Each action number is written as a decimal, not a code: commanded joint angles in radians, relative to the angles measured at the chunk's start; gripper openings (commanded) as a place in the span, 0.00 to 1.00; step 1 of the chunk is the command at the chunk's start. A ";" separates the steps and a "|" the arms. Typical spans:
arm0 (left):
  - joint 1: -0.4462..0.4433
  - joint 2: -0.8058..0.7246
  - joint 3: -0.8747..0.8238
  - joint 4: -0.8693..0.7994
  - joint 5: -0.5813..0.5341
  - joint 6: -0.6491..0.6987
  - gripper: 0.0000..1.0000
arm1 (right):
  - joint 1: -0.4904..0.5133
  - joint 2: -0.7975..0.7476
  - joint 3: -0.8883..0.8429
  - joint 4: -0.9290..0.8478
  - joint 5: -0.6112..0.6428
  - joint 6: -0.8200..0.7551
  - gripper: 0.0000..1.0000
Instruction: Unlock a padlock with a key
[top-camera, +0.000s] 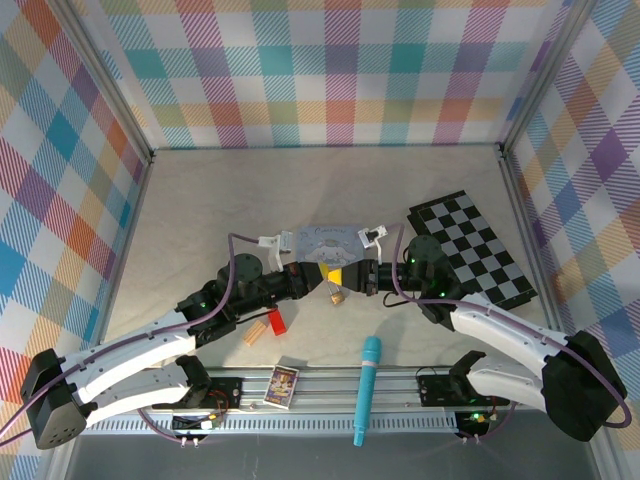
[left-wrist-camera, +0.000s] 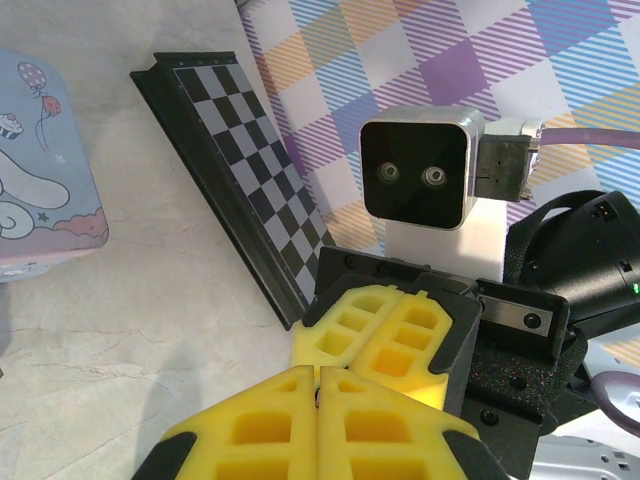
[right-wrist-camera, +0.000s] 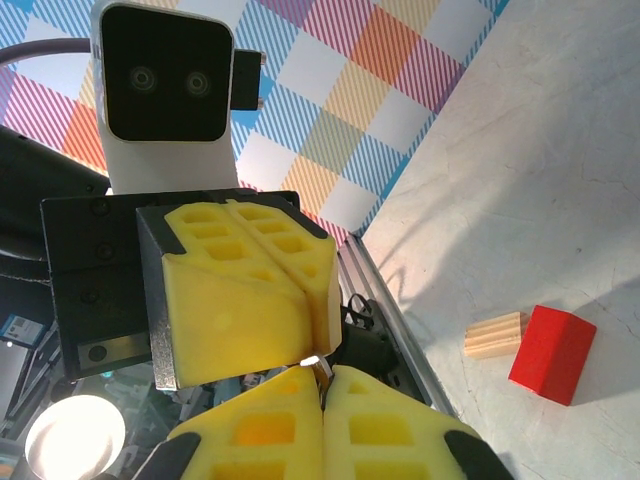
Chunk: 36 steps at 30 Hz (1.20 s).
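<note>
Above pale tabletop (top-camera: 220, 200), left pincer (left-wrist-camera: 318, 385) and right pincer (right-wrist-camera: 322, 388) meet clenched, right perhaps nipping padlock (right-wrist-camera: 317, 365).

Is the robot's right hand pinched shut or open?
Shut. In the right wrist view, the right gripper has its yellow fingers pressed together along one thin seam, with no gap.

The pale marbled table (top-camera: 250, 200) carries a pastel cartoon tin (top-camera: 330, 240) at frame centre, a checkerboard (top-camera: 470, 250) centre right, a tan wooden block (top-camera: 258, 331) just beside a red block (top-camera: 277, 321) lower centre-left, a teal stick (top-camera: 368, 370) crossing the near rail (top-camera: 330, 385), and the padlock (top-camera: 338, 295) near centre, surface contact unconfirmed.
</note>
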 joint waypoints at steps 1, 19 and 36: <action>-0.009 -0.018 -0.015 0.024 -0.011 0.000 0.00 | 0.000 -0.031 -0.024 0.002 0.006 -0.004 0.00; -0.009 -0.012 -0.021 0.019 -0.051 -0.008 0.05 | -0.009 -0.113 -0.052 -0.089 0.028 -0.011 0.00; -0.009 -0.012 0.023 -0.131 -0.073 -0.035 1.00 | -0.015 -0.105 -0.026 -0.357 0.132 -0.095 0.00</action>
